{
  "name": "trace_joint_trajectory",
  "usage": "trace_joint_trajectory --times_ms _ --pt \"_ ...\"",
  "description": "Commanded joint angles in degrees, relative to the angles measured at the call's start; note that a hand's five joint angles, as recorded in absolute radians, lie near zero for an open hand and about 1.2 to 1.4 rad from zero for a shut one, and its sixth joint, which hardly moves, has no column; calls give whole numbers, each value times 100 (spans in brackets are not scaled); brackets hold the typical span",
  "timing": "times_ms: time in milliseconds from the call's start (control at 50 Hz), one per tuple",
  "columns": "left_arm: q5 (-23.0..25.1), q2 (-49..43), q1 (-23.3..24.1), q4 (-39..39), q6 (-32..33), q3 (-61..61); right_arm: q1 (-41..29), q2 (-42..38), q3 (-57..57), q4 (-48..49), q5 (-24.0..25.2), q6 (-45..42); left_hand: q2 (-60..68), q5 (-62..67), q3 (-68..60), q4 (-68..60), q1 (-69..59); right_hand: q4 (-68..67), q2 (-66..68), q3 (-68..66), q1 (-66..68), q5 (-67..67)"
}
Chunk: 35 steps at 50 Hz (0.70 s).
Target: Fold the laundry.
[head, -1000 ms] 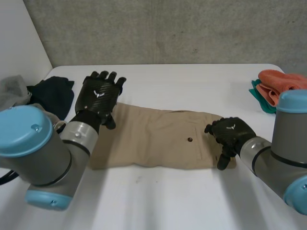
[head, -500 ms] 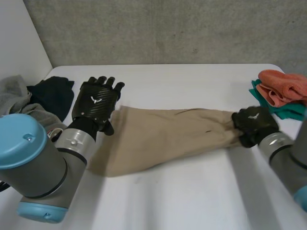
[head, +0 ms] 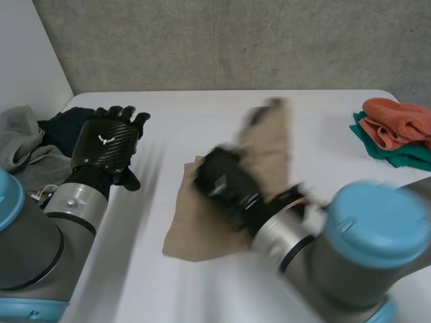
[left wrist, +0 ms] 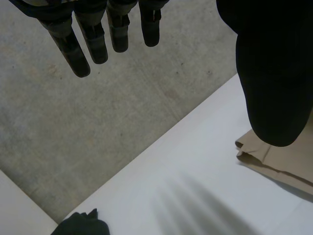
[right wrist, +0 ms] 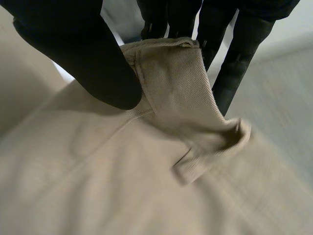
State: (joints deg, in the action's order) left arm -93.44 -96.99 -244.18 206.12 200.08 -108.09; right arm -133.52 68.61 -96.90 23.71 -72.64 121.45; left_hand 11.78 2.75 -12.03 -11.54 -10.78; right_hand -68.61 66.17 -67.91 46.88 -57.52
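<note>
Pinching a seamed edge of the tan trousers [head: 193, 230] between thumb and curled fingers, the right hand [head: 225, 183] holds that end lifted over the white table [head: 168, 296], while the rest lies flat at the table's middle. The left hand [head: 104, 142] hovers apart from the trousers, fingers [left wrist: 95, 46] straight and empty, beside a dark garment [head: 57, 129] and a grey garment [head: 23, 145]. An orange cloth [head: 397, 120] sits on a green cloth [head: 403, 157] at the right edge.
</note>
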Motion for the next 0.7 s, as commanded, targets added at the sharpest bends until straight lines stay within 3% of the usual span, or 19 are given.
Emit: trace_joint_trajectory --times_ms 20,40,60,80,120,240,320,540,700 --pt "2 49 -95 -81 -109 -71 -640 -1130 540 -68 348 -877 -178 -275 203 154 78 3754 -3510 3684 -1581 3645" --pt "2 49 -86 -81 -109 -72 -649 -1139 602 -60 199 -878 -178 -275 203 154 78 5506 -5262 5436 -3334 5397" --pt "-7 49 -86 -81 -109 -63 -649 -1130 654 -51 23 -808 -178 -275 203 154 78 5861 -5617 5791 -3688 5752" --pt "-7 49 -86 -81 -92 -45 -658 -1113 733 -7 -309 -503 -178 -275 203 154 78 5861 -5617 5791 -3688 5752" --pt "-7 49 -86 -81 -91 -10 -649 -1008 778 72 -522 42 -178 -275 203 154 78 5861 -5617 5791 -3688 5752" --pt "-33 67 -43 -116 -109 262 -203 220 568 99 -655 3289 -178 -275 203 154 78 5861 -5617 5791 -3688 5752" --pt "-121 40 133 -317 -179 525 237 452 576 -76 -699 4708 -178 -275 203 154 78 5861 -5617 5791 -3688 5752" --pt "-183 -346 1082 -1539 -733 1176 1231 -391 1419 -2141 -664 5011 -178 -275 203 154 78 5861 -5617 5791 -3688 5752" --pt "-455 -1539 1504 -2452 -830 1642 1346 -1392 2069 -3056 -111 5029 -178 -275 203 154 78 5861 -5617 5791 -3688 5752"
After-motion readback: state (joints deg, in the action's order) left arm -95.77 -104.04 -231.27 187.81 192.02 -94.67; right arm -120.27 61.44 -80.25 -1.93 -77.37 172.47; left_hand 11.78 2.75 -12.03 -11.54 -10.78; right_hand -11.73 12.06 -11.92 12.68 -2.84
